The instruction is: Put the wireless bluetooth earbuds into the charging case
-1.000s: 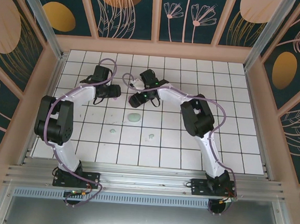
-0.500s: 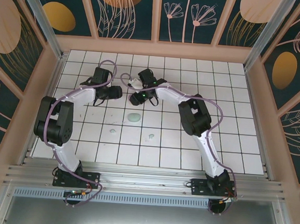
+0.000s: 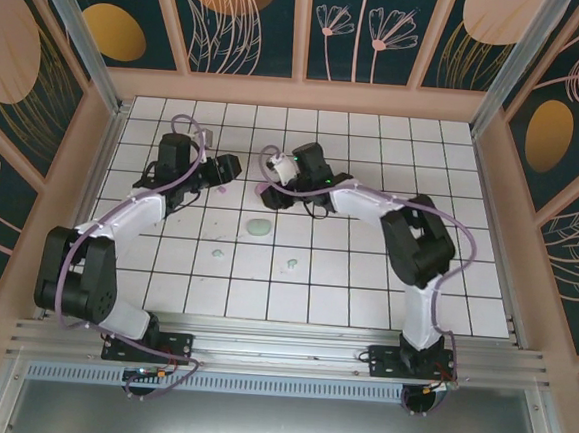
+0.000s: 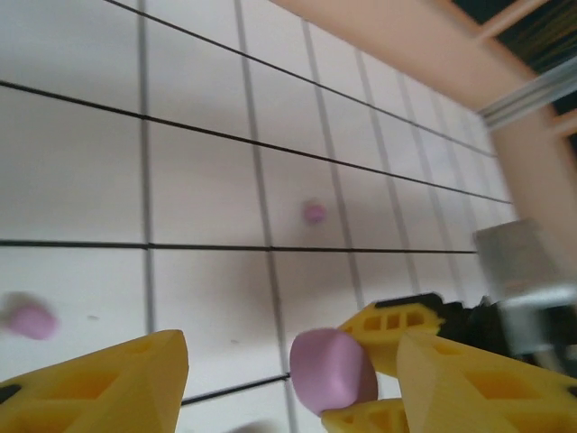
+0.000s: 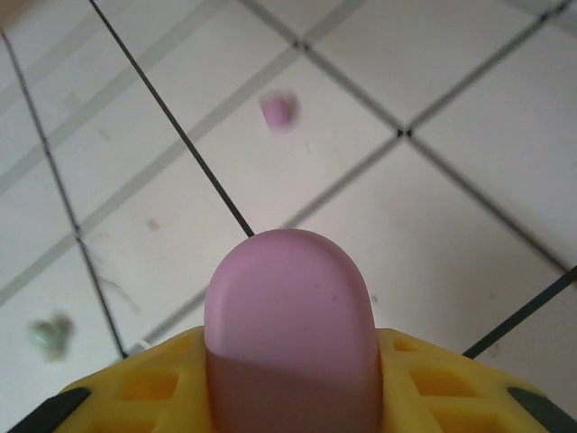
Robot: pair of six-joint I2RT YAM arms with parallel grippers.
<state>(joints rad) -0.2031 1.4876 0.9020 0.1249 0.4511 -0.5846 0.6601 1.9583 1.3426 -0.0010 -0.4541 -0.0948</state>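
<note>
A pale purple charging case stands upright between the yellow fingers of my right gripper, which is shut on it just above the tiles. The same case shows in the left wrist view, clamped by the right gripper's fingers. My left gripper hovers open just beside it, holding nothing. Two purple earbuds lie on the tiles beyond. One purple earbud and a blurred mint one lie ahead of the right gripper. From above, left gripper and right gripper sit close together.
A mint green case lies on the tiled table just in front of both grippers. Two small mint earbuds lie nearer the arm bases. A peach wooden wall closes the far side.
My right gripper has closed on the purple case. The left arm has stretched out, carrying its gripper up and right toward the right gripper. The right arm's elbow has swung right.
</note>
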